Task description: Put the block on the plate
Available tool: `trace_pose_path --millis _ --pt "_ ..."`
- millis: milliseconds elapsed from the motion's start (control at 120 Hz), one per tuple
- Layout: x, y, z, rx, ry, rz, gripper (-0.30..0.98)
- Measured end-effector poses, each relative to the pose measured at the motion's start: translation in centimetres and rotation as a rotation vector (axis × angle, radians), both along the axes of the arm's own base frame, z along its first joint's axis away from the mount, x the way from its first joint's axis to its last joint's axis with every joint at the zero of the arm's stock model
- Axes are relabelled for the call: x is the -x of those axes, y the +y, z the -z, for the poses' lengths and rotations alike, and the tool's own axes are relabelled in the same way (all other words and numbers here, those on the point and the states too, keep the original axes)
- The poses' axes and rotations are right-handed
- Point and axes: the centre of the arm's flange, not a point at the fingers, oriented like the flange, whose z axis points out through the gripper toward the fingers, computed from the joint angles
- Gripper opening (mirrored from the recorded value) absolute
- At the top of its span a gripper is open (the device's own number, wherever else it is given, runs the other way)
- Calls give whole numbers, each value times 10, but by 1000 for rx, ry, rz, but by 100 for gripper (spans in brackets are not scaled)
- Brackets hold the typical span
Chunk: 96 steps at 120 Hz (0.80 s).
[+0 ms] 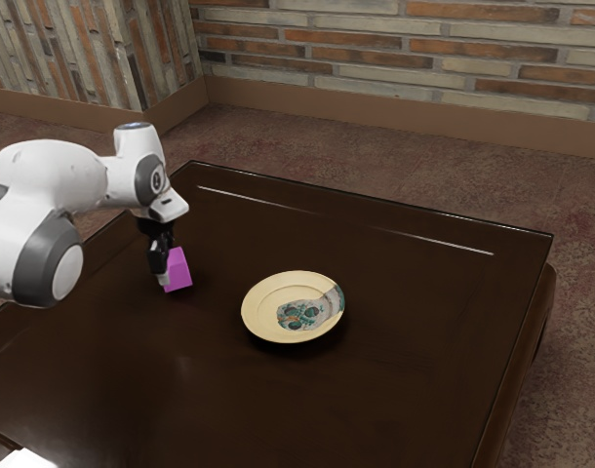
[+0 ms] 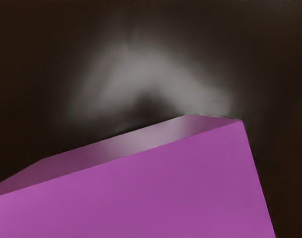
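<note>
In the exterior view, the plate (image 1: 266, 298) sat on the table (image 1: 405, 390) near the frame's centre, with the block (image 1: 180, 271) farther left and the wall (image 1: 424, 49) behind, across the top.

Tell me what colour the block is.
The block is pinkish purple, clearest in the wrist view.

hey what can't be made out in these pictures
- Exterior view: base of the arm, cut off by the left edge.
- Exterior view: part of the block, hidden by the hand.
- Wrist view: part of the block, cut off by the lower edge.
- Exterior view: white patch, cut off by the lower edge.
</note>
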Motion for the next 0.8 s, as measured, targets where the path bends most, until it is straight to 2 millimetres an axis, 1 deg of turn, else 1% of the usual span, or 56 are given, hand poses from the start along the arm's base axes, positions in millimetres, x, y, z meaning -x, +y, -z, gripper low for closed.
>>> trace_pose_path --millis 133,200,283,467,533,583,667,733,800 --pt "-1 0 -1 2 -6 17 48" --pt "-2 -1 -9 2 -18 26 44" --pt "-4 -2 -27 2 -43 37 40" --pt "-5 -1 -81 0 -112 52 35" --pt "-7 -5 -100 -1 -138 63 34" --pt "-13 -14 -115 -5 -160 82 34" --pt "-24 -35 -137 -12 -194 122 34" --pt "-35 -62 -151 -16 -216 164 34" --pt "-45 -97 -161 -18 -234 215 34"
